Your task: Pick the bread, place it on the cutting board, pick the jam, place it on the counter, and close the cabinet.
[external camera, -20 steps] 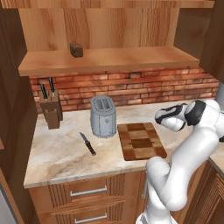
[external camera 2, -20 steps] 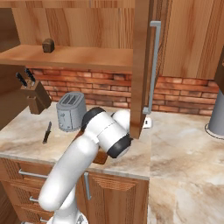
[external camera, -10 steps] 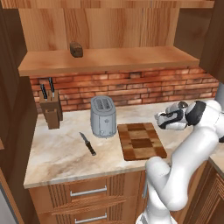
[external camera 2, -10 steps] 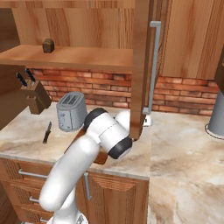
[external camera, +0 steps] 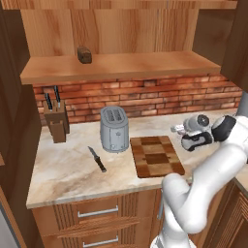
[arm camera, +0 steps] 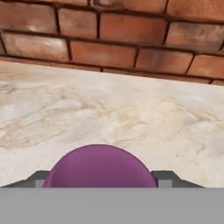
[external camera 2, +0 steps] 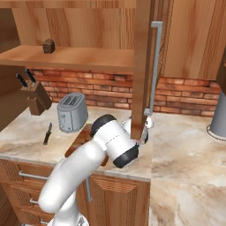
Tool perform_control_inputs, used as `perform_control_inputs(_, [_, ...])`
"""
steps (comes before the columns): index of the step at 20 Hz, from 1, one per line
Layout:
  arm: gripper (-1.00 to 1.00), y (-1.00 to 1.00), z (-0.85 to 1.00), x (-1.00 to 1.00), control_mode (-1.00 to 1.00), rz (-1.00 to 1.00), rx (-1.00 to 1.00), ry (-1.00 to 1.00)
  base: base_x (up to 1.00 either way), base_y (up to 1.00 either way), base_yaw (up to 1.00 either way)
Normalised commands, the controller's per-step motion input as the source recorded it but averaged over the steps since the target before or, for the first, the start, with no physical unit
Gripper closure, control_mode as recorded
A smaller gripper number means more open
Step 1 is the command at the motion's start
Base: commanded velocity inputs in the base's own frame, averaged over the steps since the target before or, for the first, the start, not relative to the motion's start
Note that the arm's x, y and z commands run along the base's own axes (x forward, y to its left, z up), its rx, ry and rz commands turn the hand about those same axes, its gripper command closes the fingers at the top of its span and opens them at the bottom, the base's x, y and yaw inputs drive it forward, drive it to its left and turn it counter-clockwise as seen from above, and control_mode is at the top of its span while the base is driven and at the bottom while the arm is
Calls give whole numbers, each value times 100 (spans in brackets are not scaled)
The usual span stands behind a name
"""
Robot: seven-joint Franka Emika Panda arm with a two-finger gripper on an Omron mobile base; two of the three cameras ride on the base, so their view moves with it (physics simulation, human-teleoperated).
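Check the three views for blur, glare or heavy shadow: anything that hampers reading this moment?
Left base view: even, soft light, no glare; the patchwork wooden cutting board reads sharply. Right base view: the open brown cabinet door blocks the claw. Hand view: slightly soft; the purple jam jar bulges large at the bottom, brick wall still legible.

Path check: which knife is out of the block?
The knife lying flat on the counter by the toaster; the others stand in the knife block.

arm bent low, claw (external camera: 177,129) gripping jam (arm camera: 99,166)
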Motion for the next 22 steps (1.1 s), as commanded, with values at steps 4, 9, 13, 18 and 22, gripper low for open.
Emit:
perform_control_inputs(4, [100, 0, -3, -5, -100, 0, 0, -3, 0, 0, 0])
perform_control_inputs(9, [100, 0, 0, 0, -100, 0, 0, 0, 0, 0, 0])
perform_control_inputs(13, [-100, 0, 0, 0, -100, 0, 0, 0, 0, 0, 0])
perform_control_inputs(18, [-100, 0, 0, 0, -100, 0, 0, 0, 0, 0, 0])
perform_control_inputs(22, [-100, -1, 0, 0, -100, 0, 0, 0, 0, 0, 0])
